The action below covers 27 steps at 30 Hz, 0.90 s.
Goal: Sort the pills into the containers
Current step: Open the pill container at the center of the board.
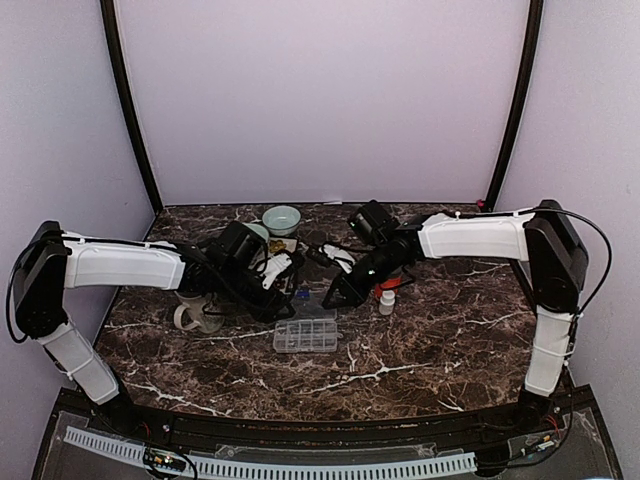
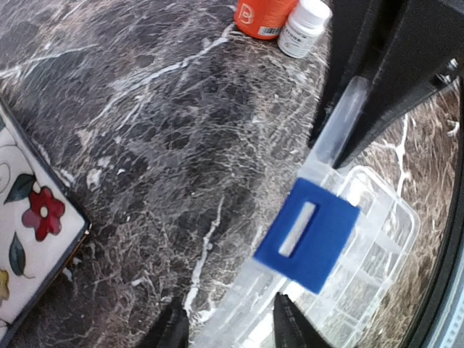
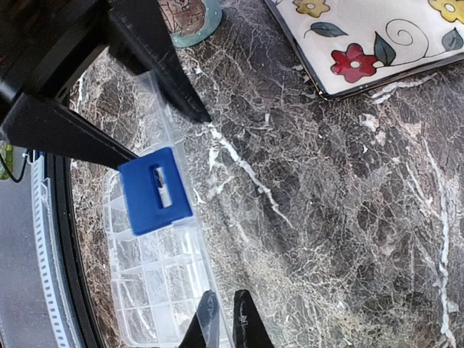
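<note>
right gripper (image 3: pixel 223 320) clamped on clear strip (image 2: pixel 335 127) | left gripper (image 2: pixel 230 328) apart astride it | organiser box (image 1: pixel 305 336) 6 o'clock of blue tag (image 2: pixel 308 232)

The left arm (image 1: pixel 120 265) and the right arm (image 1: pixel 475 237) each climb from a near corner to a raised outer elbow. From there the white forearms run inward, with the wrists bent so that both pincers slant down, tips near each other. The right pincer (image 3: pixel 225 322) is pinched tight on one end of a thin clear strip (image 2: pixel 335 127), while the left pincer (image 2: pixel 230 326) has its fingers (image 2: pixel 174 330) parted, one on each side of the other end
</note>
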Available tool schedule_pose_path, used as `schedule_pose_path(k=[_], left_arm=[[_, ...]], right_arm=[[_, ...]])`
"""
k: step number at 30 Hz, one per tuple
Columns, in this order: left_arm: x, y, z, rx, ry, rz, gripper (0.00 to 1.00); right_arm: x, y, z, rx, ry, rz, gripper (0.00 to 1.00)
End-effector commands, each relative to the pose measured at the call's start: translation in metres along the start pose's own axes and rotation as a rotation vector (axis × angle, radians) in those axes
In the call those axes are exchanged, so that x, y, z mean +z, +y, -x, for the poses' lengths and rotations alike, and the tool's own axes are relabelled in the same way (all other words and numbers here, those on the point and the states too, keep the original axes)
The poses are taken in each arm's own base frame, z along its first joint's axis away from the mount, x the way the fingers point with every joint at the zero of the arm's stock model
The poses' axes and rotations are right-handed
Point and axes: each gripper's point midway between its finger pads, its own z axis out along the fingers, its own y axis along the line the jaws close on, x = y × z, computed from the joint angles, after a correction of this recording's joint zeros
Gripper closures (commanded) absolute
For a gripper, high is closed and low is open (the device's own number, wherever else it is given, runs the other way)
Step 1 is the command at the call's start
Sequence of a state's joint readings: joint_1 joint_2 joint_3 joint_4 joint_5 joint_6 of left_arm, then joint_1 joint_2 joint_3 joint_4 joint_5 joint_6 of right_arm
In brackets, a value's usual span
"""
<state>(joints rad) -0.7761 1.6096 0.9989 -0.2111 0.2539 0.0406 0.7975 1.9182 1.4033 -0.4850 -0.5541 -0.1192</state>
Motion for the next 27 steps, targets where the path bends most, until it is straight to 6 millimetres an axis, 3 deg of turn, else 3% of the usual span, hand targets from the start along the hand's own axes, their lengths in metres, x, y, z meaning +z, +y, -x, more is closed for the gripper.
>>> schedule_pose_path(k=[1,6,13,21,27], left_arm=[[-0.017,0.015,0.014,-0.066,-0.058,0.088,0.50],[-0.028,0.037,0.015,-0.149,-0.112,0.219,0.39],[-0.035,0.041,0.018,-0.227,-0.187,0.241,0.39],[-0.023,0.032,0.022,-0.227,-0.174,0.226,0.41],[-0.003,0.026,0.020,-0.223,-0.129,0.250,0.41]], right_arm=[[-0.016,0.001,0.016,-0.002,-0.073,0.005,1.00],[-0.018,-0.012,0.016,0.022,-0.086,-0.072,1.00],[-0.010,-0.030,0.016,0.099,-0.116,-0.142,1.00],[-0.006,-0.054,0.015,0.180,-0.138,-0.250,1.00],[-0.003,-0.066,0.006,0.239,-0.137,-0.306,1.00]])
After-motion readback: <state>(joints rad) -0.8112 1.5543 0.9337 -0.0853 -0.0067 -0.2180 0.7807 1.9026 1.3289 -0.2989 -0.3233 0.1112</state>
